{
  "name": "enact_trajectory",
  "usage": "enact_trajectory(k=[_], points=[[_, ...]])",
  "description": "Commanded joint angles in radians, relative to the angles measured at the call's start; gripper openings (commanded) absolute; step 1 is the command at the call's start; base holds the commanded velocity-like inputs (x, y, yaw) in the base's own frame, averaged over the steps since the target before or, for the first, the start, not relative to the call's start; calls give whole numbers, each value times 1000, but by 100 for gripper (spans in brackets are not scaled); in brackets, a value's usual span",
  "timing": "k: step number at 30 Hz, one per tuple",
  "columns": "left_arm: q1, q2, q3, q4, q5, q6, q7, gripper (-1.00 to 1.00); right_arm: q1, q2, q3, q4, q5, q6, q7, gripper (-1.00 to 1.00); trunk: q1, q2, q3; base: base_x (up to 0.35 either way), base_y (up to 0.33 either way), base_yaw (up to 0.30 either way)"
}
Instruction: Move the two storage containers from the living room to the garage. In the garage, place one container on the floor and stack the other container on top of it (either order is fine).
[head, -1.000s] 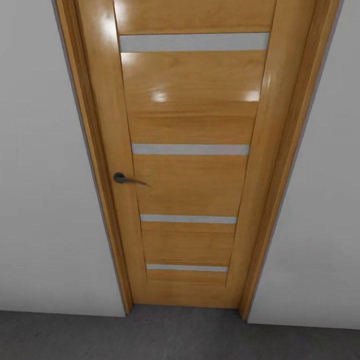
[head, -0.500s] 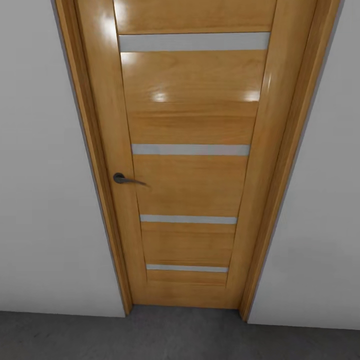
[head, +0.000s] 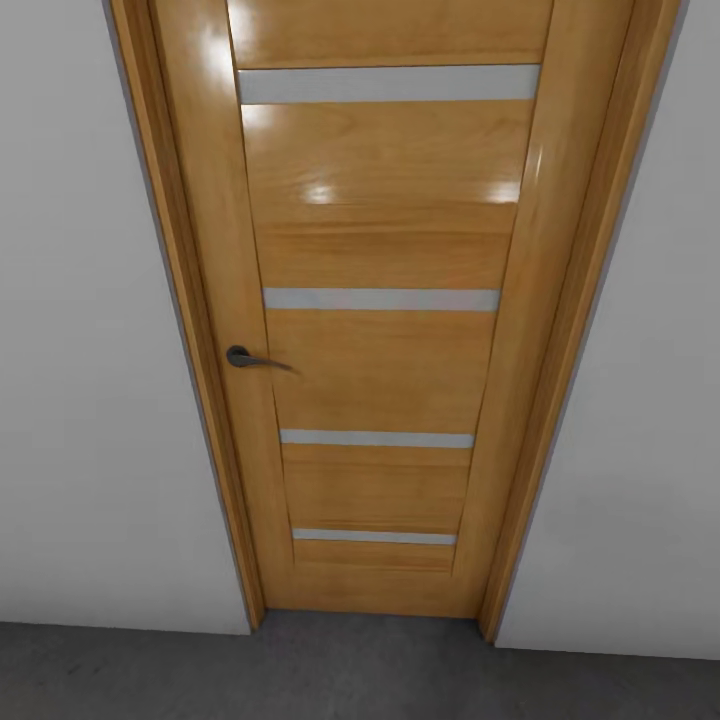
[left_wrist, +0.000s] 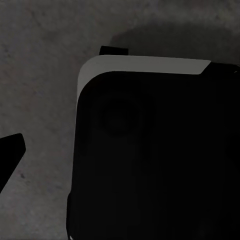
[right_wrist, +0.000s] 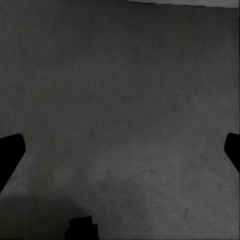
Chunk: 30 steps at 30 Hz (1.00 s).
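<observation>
I am in the garage, facing an orange-wood door (head: 380, 330) with four glass slats, set in a pale grey wall (head: 90, 400). The dark grey concrete floor (head: 350, 675) runs along the lower edge of the head view. The storage containers are out of view. My right gripper (right_wrist: 120, 150) hangs open over bare floor (right_wrist: 125, 100), with a dark fingertip (right_wrist: 10, 150) at each side and nothing between them. My left gripper (left_wrist: 120, 150) points down at the floor (left_wrist: 40, 60). One fingertip (left_wrist: 10, 152) shows far out to the side, as on the open right gripper.
A dark lever handle (head: 245, 358) sits on the door's left side, and the door is shut. The robot's own black base with a pale rim (left_wrist: 150, 150) fills much of the left wrist view. A pale strip of wall (right_wrist: 185, 2) edges the right wrist view.
</observation>
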Motion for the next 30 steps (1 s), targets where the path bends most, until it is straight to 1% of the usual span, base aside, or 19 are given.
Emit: enact_trajectory(k=[1,2,3,4,7,8,9,10,11,12,14,15,16,17,18,22,24,28,30], points=[[0,0,1,-1,10,-1,0,100,-25,3,-1,6,-2,14,-7,100,0,-1,-1,0,0,0],[0,0,1,-1,10,-1,0,100,-73,8,-1,18,-2,28,-14,100,0,-1,-1,0,0,0],[0,0,1,-1,10,-1,0,100,-96,11,0,22,-2,35,-17,100,0,-1,-1,0,0,0],[0,0,1,-1,10,-1,0,100,-138,15,0,28,-1,49,-21,100,0,-1,-1,0,0,0],[0,0,1,-1,10,-1,0,100,-215,33,1,34,0,71,-28,100,0,-1,-1,0,0,0],[0,0,1,-1,10,-1,0,100,-251,47,1,35,0,74,-32,100,0,-1,-1,0,0,0],[0,0,1,-1,10,-1,0,100,-268,54,1,36,0,75,-34,100,0,-1,-1,0,0,0],[0,0,1,-1,10,-1,0,100,-300,71,3,37,2,74,-37,100,0,-1,-1,0,0,0],[0,0,1,-1,10,-1,0,100,-313,80,5,37,5,73,-38,100,0,-1,-1,0,0,0],[0,0,1,-1,10,-1,0,100,-388,174,28,39,75,41,-41,100,0,-1,-1,0,0,0],[0,0,1,-1,10,-1,0,100,-423,228,45,39,144,19,-39,100,0,-1,-1,0,0,0],[0,0,1,-1,10,-1,0,100,-431,233,49,38,162,15,-38,100,0,-1,-1,0,0,0],[0,0,1,-1,10,-1,0,100,-457,233,59,30,227,4,-36,100,0,-1,-1,0,0,0],[0,0,1,-2,10,-1,0,100,-467,233,64,14,254,-15,-34,100,0,-1,-1,0,0,0],[0,0,1,-2,9,-1,0,100,-471,233,66,-3,265,-43,-33,100,0,-1,-1,0,0,0],[0,-1,2,-4,9,-1,2,100,-477,233,73,-38,287,-139,-33,100,0,-1,-1,0,0,0],[0,-1,2,-3,9,-1,2,100,-478,233,93,-50,292,-164,-36,100,0,-1,-1,31,0,0],[0,0,1,-3,10,-1,1,100,-478,233,131,-97,292,-173,-43,100,0,-1,-1,172,0,0],[0,0,0,-3,11,-1,1,100,-478,233,140,-108,293,-173,-48,100,0,-1,-1,270,0,0]])
